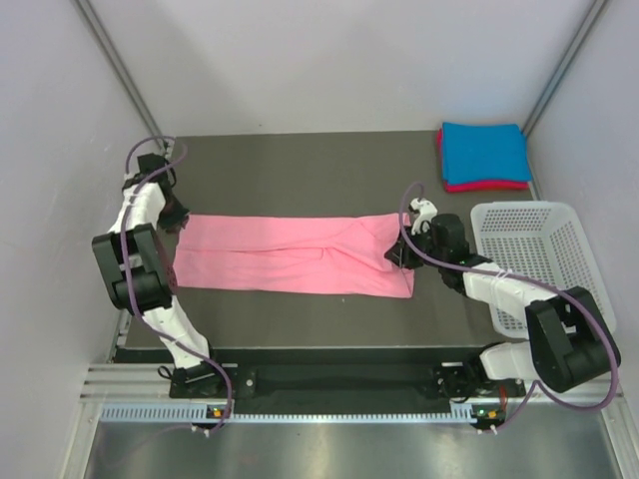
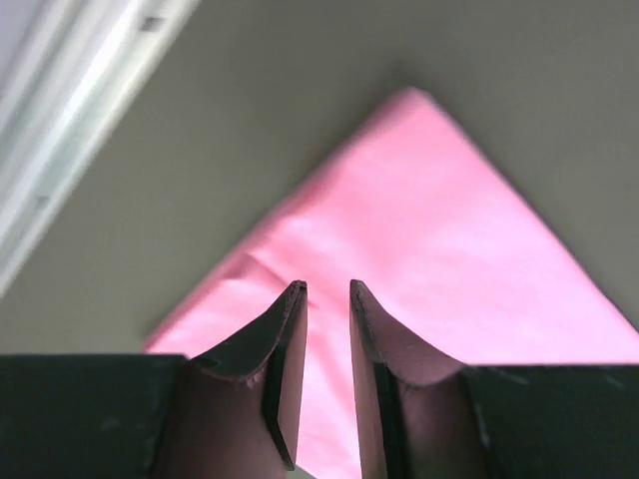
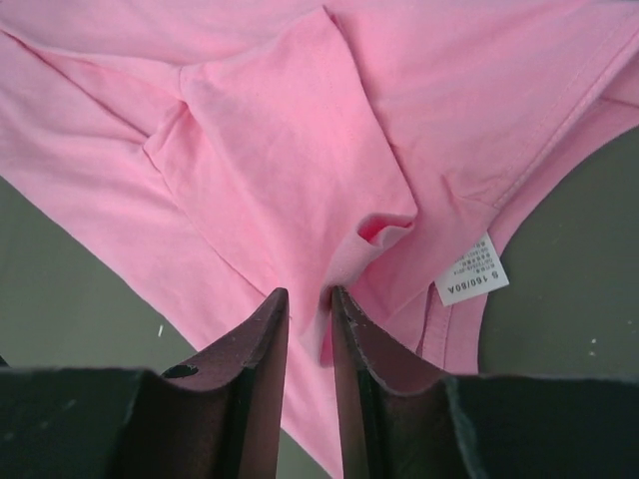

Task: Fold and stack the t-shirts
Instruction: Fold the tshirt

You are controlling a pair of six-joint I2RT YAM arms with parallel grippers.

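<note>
We see the pink shirt point(image 1: 290, 254) as a long folded strip on the surface point(image 1: 300, 165), left of the basket point(image 1: 529, 249). The blue shirt point(image 1: 484, 150) sits folded behind the basket. Both tools are released, jaws slightly parted, nothing clamped: the left tool point(image 2: 327, 289) is over the end farthest from the basket, the right tool point(image 3: 310, 294) over the nearest end. Risk, we judge: puckered cloth at the right tips snags and drags the fold open. That end crowds the basket; bare surface lies behind the strip.
</note>
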